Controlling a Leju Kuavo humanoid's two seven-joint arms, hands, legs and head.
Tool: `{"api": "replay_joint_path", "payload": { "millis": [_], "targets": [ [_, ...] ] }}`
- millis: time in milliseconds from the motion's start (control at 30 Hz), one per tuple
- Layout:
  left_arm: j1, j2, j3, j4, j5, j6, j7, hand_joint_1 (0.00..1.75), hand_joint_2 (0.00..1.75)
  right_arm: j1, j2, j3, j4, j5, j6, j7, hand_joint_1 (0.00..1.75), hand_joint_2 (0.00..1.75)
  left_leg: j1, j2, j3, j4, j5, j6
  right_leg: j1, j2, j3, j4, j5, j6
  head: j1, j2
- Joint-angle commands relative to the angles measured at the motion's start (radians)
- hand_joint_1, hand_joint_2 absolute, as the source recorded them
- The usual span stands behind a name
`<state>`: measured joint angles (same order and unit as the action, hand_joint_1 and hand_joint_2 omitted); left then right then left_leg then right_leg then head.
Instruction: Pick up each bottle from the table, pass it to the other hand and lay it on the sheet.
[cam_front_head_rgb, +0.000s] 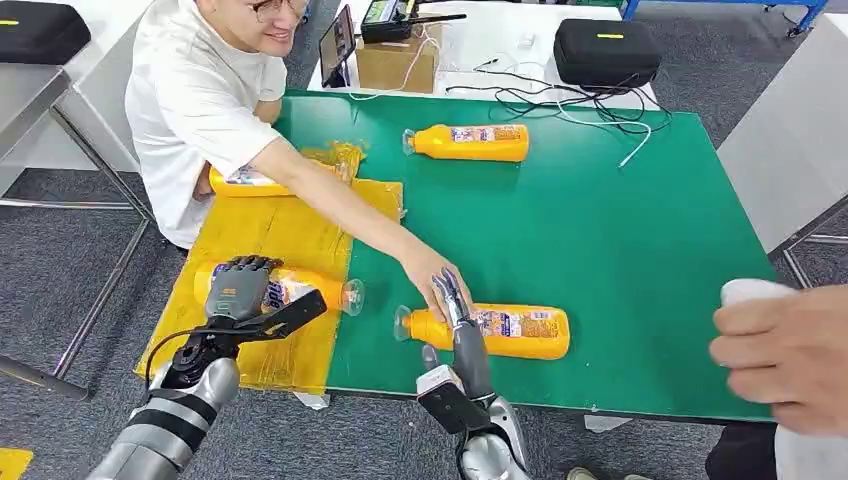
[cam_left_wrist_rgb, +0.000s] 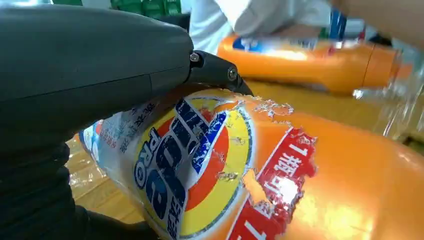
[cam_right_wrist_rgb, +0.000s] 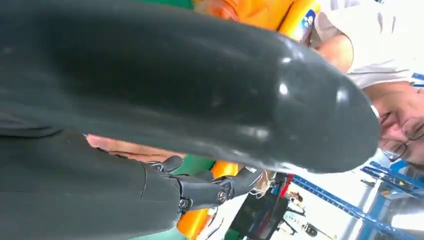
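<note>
Gripping an orange bottle (cam_front_head_rgb: 290, 288) on the yellow sheet (cam_front_head_rgb: 270, 240), the left hand (cam_front_head_rgb: 238, 287) has its fingers curled over the bottle's labelled body; the bottle lies on its side with its clear cap toward the green surface (cam_front_head_rgb: 620, 220). The left wrist view shows the same bottle (cam_left_wrist_rgb: 280, 175) close up under the index finger, its label torn, with another orange bottle (cam_left_wrist_rgb: 310, 62) lying behind it.

That second bottle (cam_front_head_rgb: 250, 182) lies at the far end of the sheet, partly hidden by the arm of a person in a white shirt (cam_front_head_rgb: 195, 100) who leans across the sheet. The person's hand (cam_front_head_rgb: 430, 275) rests at the neck end of a third bottle (cam_front_head_rgb: 500, 330), which lies on its side on the surface just beyond the sheet's near corner. The right hand (cam_front_head_rgb: 455, 310) reaches up to this bottle with its fingers extended over the neck end, touching the person's hand; it does not grip the bottle.

A fourth bottle (cam_front_head_rgb: 468, 142) lies on the surface beyond the sheet's far corner. Another person's hand (cam_front_head_rgb: 785, 350) holds a white object well away from the sheet.
</note>
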<state>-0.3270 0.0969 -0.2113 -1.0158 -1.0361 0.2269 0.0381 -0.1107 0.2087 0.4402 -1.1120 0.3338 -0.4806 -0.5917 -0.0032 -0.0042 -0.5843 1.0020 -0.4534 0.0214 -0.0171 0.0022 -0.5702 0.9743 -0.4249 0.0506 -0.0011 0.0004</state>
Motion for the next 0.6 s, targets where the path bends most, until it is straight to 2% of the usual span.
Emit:
{"api": "replay_joint_path", "payload": {
  "millis": [33,67,100,133,167,367,400,433,567,600],
  "targets": [
    [-0.159,0.002,-0.004,0.371,0.018,-0.095,0.047,1.52,1.75,-0.037,0.015,-0.027,0.045,0.002,0.027,-0.003,0.00,0.00,0.000,0.000,0.002,-0.001,0.000,-0.001,0.000,-0.001,0.002,0.000,0.000,-0.001,0.000,0.000],
    [-0.173,0.006,-0.005,0.412,0.017,-0.097,0.049,1.31,1.75,-0.043,0.017,-0.026,0.052,0.004,0.028,-0.003,0.00,0.00,0.001,0.000,0.003,-0.001,0.000,-0.002,0.001,0.000,0.003,0.000,0.000,-0.002,-0.001,0.000],
    [-0.177,0.009,-0.004,0.426,0.019,-0.094,0.040,0.42,1.75,-0.044,0.018,-0.026,0.055,0.004,0.027,-0.003,0.00,0.00,0.000,0.000,0.003,-0.001,0.000,-0.001,0.000,0.000,0.002,0.000,0.000,-0.002,0.000,0.000],
    [-0.186,0.014,-0.006,0.450,0.019,-0.109,0.039,0.28,1.75,-0.048,0.019,-0.024,0.059,0.005,0.029,-0.003,0.00,0.00,0.000,0.000,0.003,-0.001,0.000,-0.001,0.000,0.000,0.003,0.000,0.000,-0.001,0.000,0.000],
    [-0.190,0.011,0.003,0.459,0.030,-0.111,0.036,0.03,1.75,-0.049,0.020,-0.024,0.062,0.005,0.027,-0.003,0.00,0.00,0.001,0.001,0.005,-0.002,0.000,-0.002,0.001,0.001,0.005,-0.001,0.000,-0.002,0.000,0.000],
    [-0.161,-0.008,0.056,0.384,0.198,-0.227,-0.100,0.00,1.75,-0.043,0.012,-0.017,0.070,0.004,0.030,-0.011,0.00,0.00,0.001,0.002,0.012,-0.001,0.000,-0.002,0.001,0.001,0.011,0.000,0.001,-0.003,0.000,0.000],
    [-0.140,-0.004,0.045,0.352,0.216,-0.242,-0.119,0.00,1.75,-0.035,0.009,-0.014,0.063,0.004,0.030,-0.014,0.00,0.00,0.001,0.002,0.012,-0.002,0.001,-0.002,0.002,0.002,0.011,-0.001,0.001,-0.003,0.000,0.000],
    [-0.108,0.014,0.038,0.303,0.281,-0.317,-0.146,0.00,1.75,-0.023,0.004,-0.005,0.052,0.002,0.036,-0.017,0.00,0.00,0.000,0.002,0.013,-0.002,0.001,-0.002,0.001,0.002,0.012,-0.001,0.000,-0.003,0.000,0.000],
    [-0.070,0.039,0.015,0.211,0.390,-0.369,-0.190,0.00,1.75,-0.031,0.002,0.002,0.070,-0.009,0.030,-0.028,0.00,0.00,0.001,0.005,0.015,-0.003,0.000,-0.003,0.002,0.004,0.013,-0.001,0.001,-0.004,0.000,0.000],
    [-0.048,0.044,0.028,0.170,0.462,-0.391,-0.233,0.00,1.75,-0.033,0.003,0.010,0.074,-0.010,0.032,-0.032,0.00,0.00,0.000,0.000,0.016,-0.003,0.001,-0.003,0.001,0.001,0.016,-0.001,0.000,-0.003,0.000,0.000]
  ]
}}
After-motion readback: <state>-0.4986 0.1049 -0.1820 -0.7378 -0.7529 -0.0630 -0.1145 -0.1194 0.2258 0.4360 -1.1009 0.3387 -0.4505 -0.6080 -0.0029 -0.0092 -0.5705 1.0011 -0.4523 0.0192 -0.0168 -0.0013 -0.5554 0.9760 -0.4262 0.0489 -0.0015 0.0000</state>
